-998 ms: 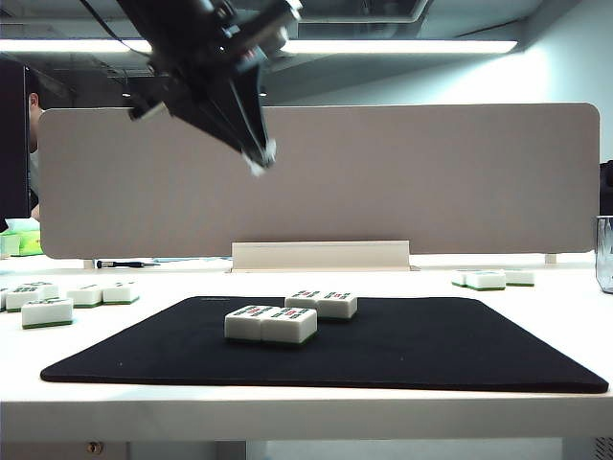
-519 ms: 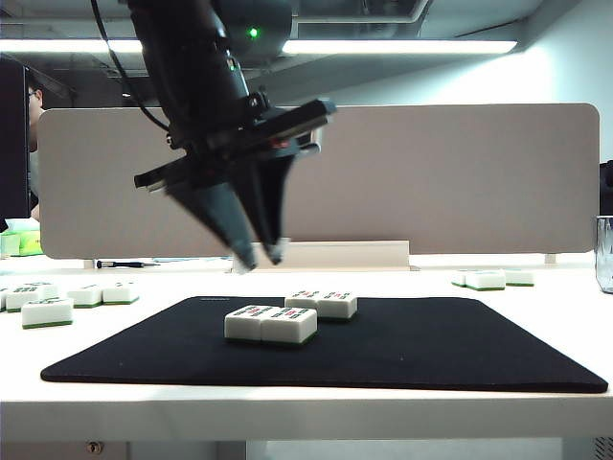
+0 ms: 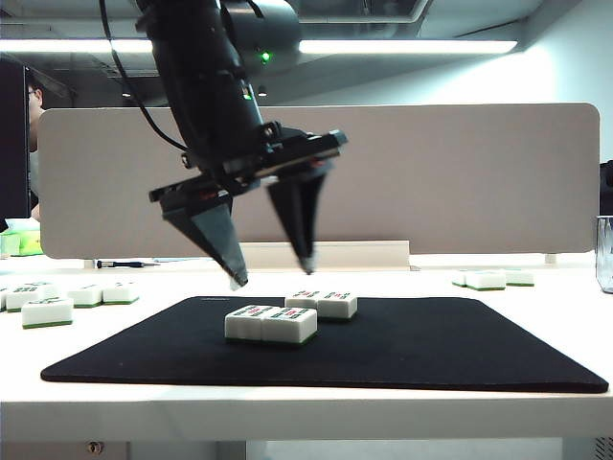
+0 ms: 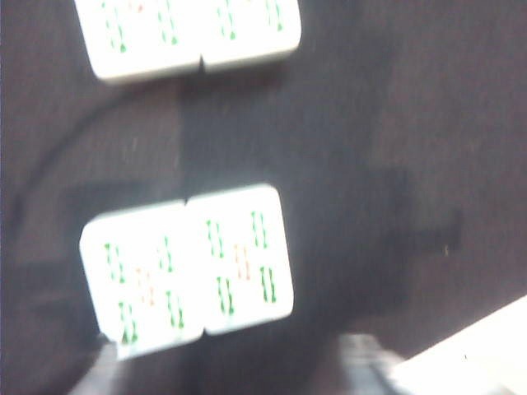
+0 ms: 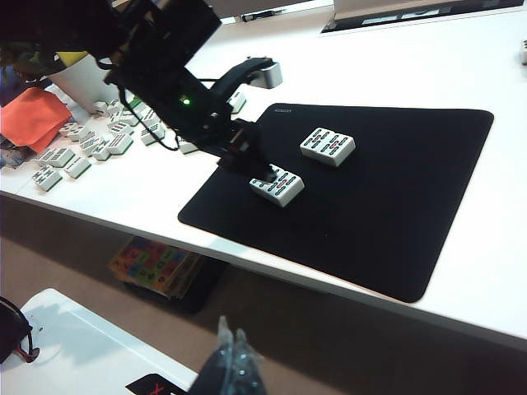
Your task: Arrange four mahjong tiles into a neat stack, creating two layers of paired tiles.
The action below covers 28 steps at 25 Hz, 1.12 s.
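Four mahjong tiles lie as two side-by-side pairs on the black mat [image 3: 402, 350]. The near pair [image 3: 271, 324] sits in front of the far pair [image 3: 322, 303]. There is no stack; all tiles are one layer high. My left gripper [image 3: 273, 273] hangs open just above the near pair, empty, its fingertips [image 3: 237, 280] spread about as wide as the pair. In the left wrist view the near pair [image 4: 189, 267] lies just ahead of the left gripper [image 4: 235, 374], with the far pair [image 4: 193, 37] beyond. My right gripper [image 5: 230, 341] is shut and empty, off the table's front edge.
Several loose tiles [image 3: 48, 307] lie on the white table left of the mat, and a few more [image 3: 493, 278] at the back right. A glass [image 3: 604, 254] stands at the right edge. A grey partition [image 3: 431, 177] closes off the back.
My left gripper has dropped from high above the table to just over the near pair. Its jaws went from shut to wide open. The tiles have not moved.
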Each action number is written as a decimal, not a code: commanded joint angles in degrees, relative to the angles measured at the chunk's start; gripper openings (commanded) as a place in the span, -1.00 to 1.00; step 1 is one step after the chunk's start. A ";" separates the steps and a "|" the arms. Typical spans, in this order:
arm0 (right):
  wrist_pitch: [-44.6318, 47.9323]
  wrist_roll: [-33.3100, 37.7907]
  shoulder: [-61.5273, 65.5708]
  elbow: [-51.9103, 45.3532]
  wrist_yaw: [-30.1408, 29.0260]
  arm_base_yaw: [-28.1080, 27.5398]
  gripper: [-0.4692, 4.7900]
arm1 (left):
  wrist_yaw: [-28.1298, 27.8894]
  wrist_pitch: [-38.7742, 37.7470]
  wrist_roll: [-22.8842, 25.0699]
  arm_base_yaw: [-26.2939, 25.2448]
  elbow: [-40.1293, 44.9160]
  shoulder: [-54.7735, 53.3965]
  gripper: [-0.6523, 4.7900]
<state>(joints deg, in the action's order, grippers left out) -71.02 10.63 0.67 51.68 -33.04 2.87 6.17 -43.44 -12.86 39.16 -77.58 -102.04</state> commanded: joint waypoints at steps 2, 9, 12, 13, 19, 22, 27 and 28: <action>0.52 -0.20 -0.68 0.15 -0.13 0.00 -0.82 | -2.08 1.18 0.00 0.11 -0.11 -0.98 0.51; 0.52 -0.20 -0.68 0.15 -0.13 0.00 -0.82 | -4.04 3.30 -0.02 0.04 -0.09 -1.22 1.00; 0.55 -0.20 -0.68 0.15 -0.13 0.00 -0.82 | -4.07 4.31 -0.04 0.04 -0.09 -1.90 1.00; 0.52 -0.20 -0.68 0.15 -0.13 0.02 -0.82 | -4.04 4.24 -0.28 0.04 -0.09 -2.62 1.00; 0.52 -0.20 -0.68 0.15 -0.13 0.02 -0.82 | -4.04 2.91 -3.10 0.04 -0.09 -6.60 1.00; 0.52 -0.20 -0.68 0.15 -0.13 0.02 -0.82 | -4.02 3.82 -5.57 0.07 -0.09 -6.86 1.00; 0.55 -0.20 -0.68 0.15 -0.13 0.00 -0.82 | -4.04 3.58 -6.19 0.07 -0.07 -6.93 0.92; 0.55 -0.20 -0.68 0.15 -0.13 0.02 -0.82 | -4.02 3.67 -6.12 0.07 -0.07 -6.93 0.92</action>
<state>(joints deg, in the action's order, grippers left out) -71.02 10.63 0.67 51.66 -33.04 2.87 2.33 -39.83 -18.96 39.13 -77.58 -108.86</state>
